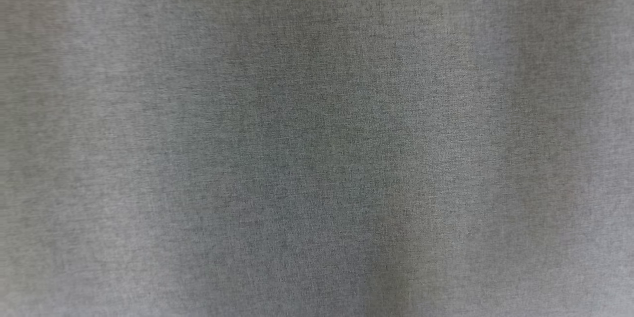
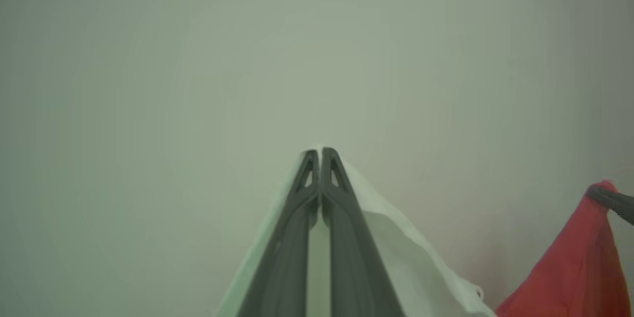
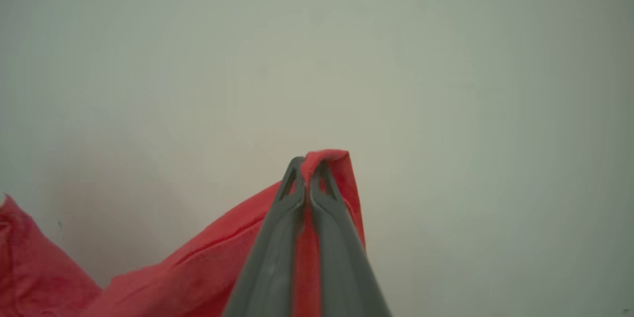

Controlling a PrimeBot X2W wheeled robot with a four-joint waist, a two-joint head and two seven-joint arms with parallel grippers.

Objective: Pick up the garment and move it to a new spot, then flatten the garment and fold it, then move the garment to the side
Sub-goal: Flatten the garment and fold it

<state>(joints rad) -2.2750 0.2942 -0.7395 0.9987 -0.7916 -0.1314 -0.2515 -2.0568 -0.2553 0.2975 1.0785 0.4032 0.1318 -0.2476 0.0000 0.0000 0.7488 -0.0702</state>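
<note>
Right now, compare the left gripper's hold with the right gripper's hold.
The left gripper pinches pale whitish cloth; the right gripper pinches red cloth. At the left gripper the cloth barely peeks past the tips; at the right gripper it bunches over them. Both are shut, with cloth draping back along the fingers.

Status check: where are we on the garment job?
Pick-up looks done: left hand is shut on a pale part of the garment, right hand on a red part, cloth hanging from both. In hand: the carry to a new spot. Left: flattening, folding, moving aside.
</note>
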